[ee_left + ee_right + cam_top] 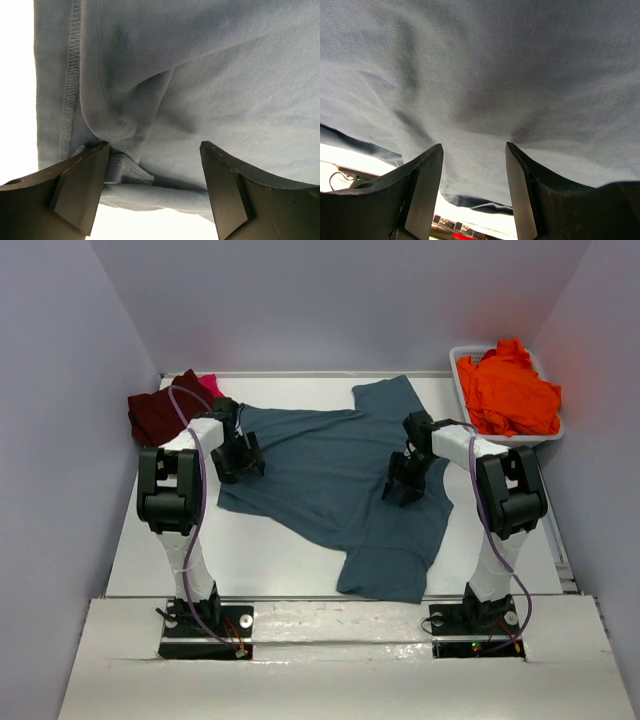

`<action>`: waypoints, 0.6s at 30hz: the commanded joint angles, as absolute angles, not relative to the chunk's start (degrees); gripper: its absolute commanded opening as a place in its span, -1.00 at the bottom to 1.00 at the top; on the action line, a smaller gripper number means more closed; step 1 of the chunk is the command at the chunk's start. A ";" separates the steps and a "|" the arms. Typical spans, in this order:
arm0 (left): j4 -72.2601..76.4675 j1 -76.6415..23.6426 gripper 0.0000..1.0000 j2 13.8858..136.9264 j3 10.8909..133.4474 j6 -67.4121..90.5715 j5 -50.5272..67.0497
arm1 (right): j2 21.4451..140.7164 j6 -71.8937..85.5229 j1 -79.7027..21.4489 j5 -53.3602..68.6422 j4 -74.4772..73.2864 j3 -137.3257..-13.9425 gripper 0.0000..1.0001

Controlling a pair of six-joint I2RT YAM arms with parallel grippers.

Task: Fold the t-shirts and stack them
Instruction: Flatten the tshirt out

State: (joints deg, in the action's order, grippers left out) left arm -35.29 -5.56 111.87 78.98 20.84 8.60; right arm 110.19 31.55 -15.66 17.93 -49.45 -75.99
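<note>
My top view looks down from above the near edge over the whole worktop [270, 560]. My two wrist views face close onto the teal shirt [330, 470], the part all three share.

no legible text anywhere, no labels or brand marks, no numbers, no signs to read

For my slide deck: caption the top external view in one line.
Left gripper and right gripper over a spread slate-blue t-shirt; maroon shirt far left, orange clothing in white tub far right.
</note>
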 commanded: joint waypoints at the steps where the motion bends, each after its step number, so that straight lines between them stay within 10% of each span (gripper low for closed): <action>1: -35.16 -4.39 0.72 110.66 77.35 20.39 8.26 | 108.98 32.26 -15.64 16.70 -48.43 -75.15 0.18; 18: -37.88 1.84 0.72 107.49 80.59 20.48 1.85 | 109.34 31.20 -12.22 16.17 -47.81 -72.69 0.18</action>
State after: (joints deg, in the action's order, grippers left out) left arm -35.92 0.69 111.57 78.67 20.86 3.86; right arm 110.19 31.75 -13.82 17.39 -48.95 -73.52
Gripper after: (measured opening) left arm 0.859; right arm 0.589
